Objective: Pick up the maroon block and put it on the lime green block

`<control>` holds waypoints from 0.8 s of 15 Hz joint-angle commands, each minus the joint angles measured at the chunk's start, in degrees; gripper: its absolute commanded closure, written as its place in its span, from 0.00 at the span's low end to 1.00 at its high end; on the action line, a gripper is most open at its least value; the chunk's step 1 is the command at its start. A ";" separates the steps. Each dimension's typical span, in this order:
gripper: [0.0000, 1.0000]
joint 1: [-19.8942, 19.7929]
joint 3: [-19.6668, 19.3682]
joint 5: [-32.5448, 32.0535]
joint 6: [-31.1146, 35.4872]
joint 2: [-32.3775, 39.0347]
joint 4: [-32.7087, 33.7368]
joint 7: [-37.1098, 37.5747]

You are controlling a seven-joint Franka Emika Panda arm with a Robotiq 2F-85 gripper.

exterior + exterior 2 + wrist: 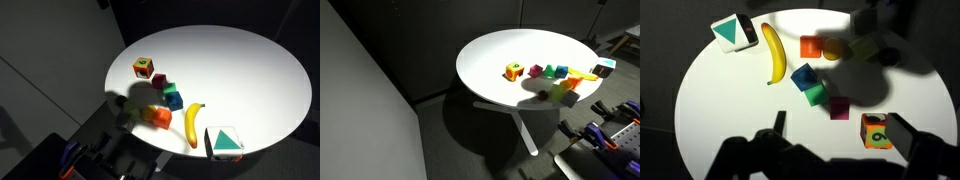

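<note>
The maroon block (pixel 840 108) lies on the white round table (pixel 730 110), touching a corner of the emerald green block (pixel 816 95). Both also show in both exterior views: maroon (pixel 158 82) (pixel 534 71), green (pixel 168 91) (pixel 549 71). In the wrist view my gripper (pixel 842 135) is open and empty. It hovers above the table, and the maroon block sits just beyond the gap between the fingers. I cannot make out the gripper in the exterior views.
A multicoloured cube (pixel 876 130) sits by the right finger. A blue cube (pixel 803 76) touches the green block. Farther on are an orange block (pixel 812 46), a banana (pixel 773 52), a green-and-white box (pixel 732 32) and a pale cube (pixel 865 48) in shadow.
</note>
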 commanded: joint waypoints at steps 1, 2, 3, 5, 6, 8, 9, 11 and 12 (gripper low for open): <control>0.00 0.12 -0.09 -0.03 -0.16 0.02 0.13 0.04; 0.00 0.08 0.12 -0.29 -0.07 0.49 0.58 0.44; 0.00 0.25 0.11 -0.02 -0.07 0.95 1.06 0.21; 0.00 0.41 0.23 0.14 0.07 1.87 1.97 0.21; 0.00 0.52 0.22 0.35 0.30 2.29 2.45 0.07; 0.00 0.77 0.24 0.67 0.88 3.28 3.46 -0.20; 0.00 0.90 0.26 0.78 1.44 4.00 4.07 -0.28; 0.00 1.08 0.28 0.77 2.79 5.82 5.40 -0.63; 0.00 1.32 0.06 1.43 3.27 7.03 6.23 -1.24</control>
